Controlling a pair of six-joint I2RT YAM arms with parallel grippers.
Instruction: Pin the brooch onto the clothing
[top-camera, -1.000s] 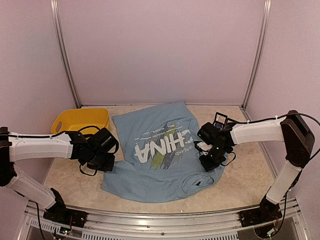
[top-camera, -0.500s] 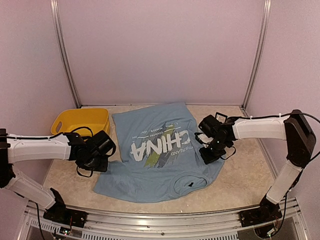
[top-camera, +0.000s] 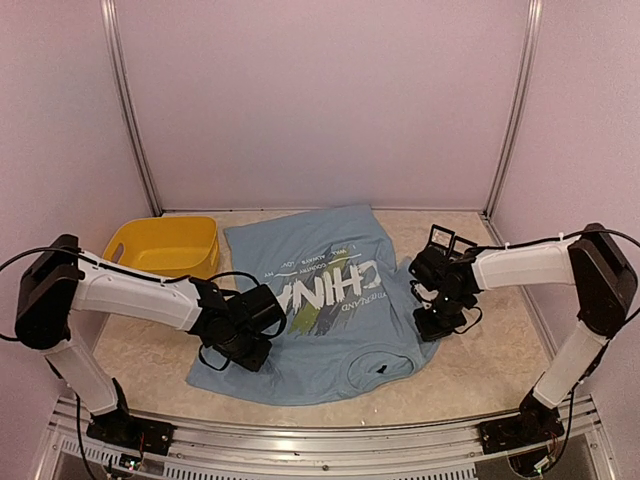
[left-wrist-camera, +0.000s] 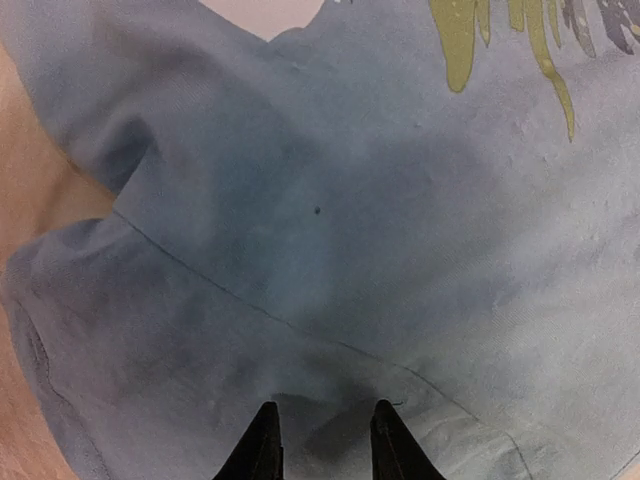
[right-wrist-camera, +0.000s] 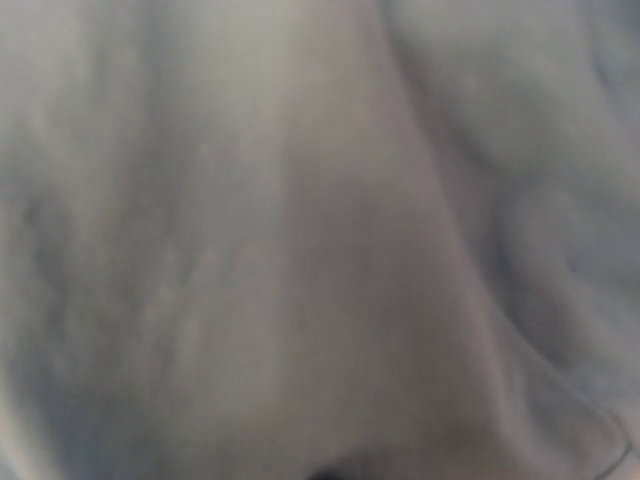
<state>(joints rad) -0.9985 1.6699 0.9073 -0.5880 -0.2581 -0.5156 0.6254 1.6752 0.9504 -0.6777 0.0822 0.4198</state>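
Note:
The clothing (top-camera: 330, 300) is a light blue T-shirt with white "CHINA" lettering and a yellow-green streak, spread flat mid-table with its neckline toward me. My left gripper (top-camera: 262, 338) hovers over its lower left part. In the left wrist view the left gripper (left-wrist-camera: 322, 410) is open, with only plain cloth (left-wrist-camera: 330, 250) under the gap. My right gripper (top-camera: 435, 322) sits at the shirt's right edge, shut, apparently pinching fabric. Blurred cloth (right-wrist-camera: 300, 230) fills the right wrist view. A small dark speck (top-camera: 382, 370) lies by the neckline; I cannot tell whether it is the brooch.
A yellow bin (top-camera: 165, 245) stands at the back left, just beyond the shirt's corner. Pale enclosure walls with metal posts (top-camera: 130, 110) close off the back and both sides. A metal rail (top-camera: 320, 440) runs along the near edge.
My left gripper let go of the shirt's left sleeve, opened, and moved right over the shirt body. The shirt's lower left edge shifted left. The right gripper drifted slightly right, staying shut.

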